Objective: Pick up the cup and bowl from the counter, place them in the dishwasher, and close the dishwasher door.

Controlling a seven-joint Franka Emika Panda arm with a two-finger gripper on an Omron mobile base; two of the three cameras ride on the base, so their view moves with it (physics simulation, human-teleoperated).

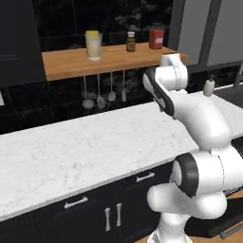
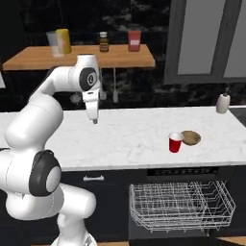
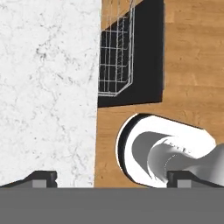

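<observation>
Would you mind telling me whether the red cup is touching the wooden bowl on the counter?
Cannot tell. In the right base view the cup and bowl sit side by side, their outlines meeting, with no plain gap or contact.

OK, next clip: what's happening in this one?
A white robot arm hangs its open, empty gripper over the marble counter, fingers pointing down. The red cup and the wooden bowl sit side by side near the counter's front edge, well to the gripper's right, untouched. Below them the dishwasher is open with its white wire rack pulled out and nothing in it. Nothing has been picked up yet.
</observation>
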